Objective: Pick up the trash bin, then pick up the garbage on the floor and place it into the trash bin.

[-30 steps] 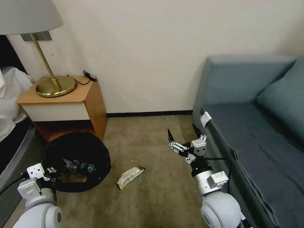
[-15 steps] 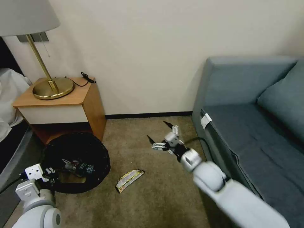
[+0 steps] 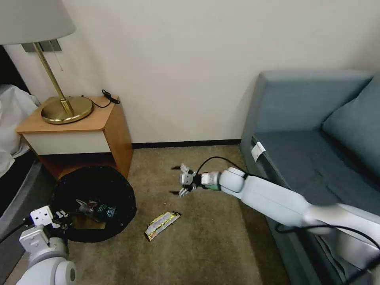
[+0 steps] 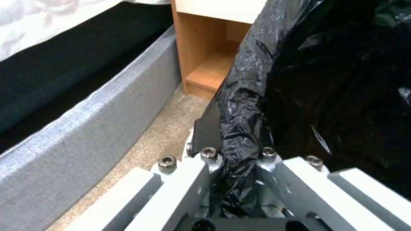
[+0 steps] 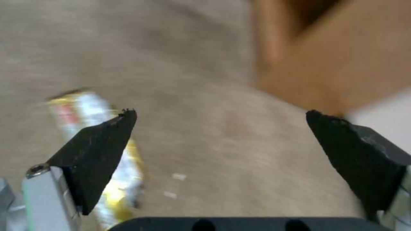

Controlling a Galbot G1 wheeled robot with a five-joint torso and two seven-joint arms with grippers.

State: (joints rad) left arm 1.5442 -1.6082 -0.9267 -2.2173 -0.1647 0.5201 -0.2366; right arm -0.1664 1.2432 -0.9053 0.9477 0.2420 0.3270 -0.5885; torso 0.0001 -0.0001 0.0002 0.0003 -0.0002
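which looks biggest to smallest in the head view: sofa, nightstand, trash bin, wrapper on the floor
1. sofa
2. nightstand
3. trash bin, close to the nightstand in apparent size and nearer the camera, so this pair is unsure
4. wrapper, clearly smallest

Lamp [image 3: 59,107] on nightstand [image 3: 79,130]; sofa [image 3: 316,158]

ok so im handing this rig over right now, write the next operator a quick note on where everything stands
Left gripper: shut on the trash bin, clamped on its bag-lined rim beside the nightstand.
Right gripper: jaws open and empty, above the carpet, short of the wrapper.
Done: bin is held; a bottle and other litter already lie inside it.
Left: the flat wrapper lies on the carpet between bin and sofa; pick it up and drop it in the bin.
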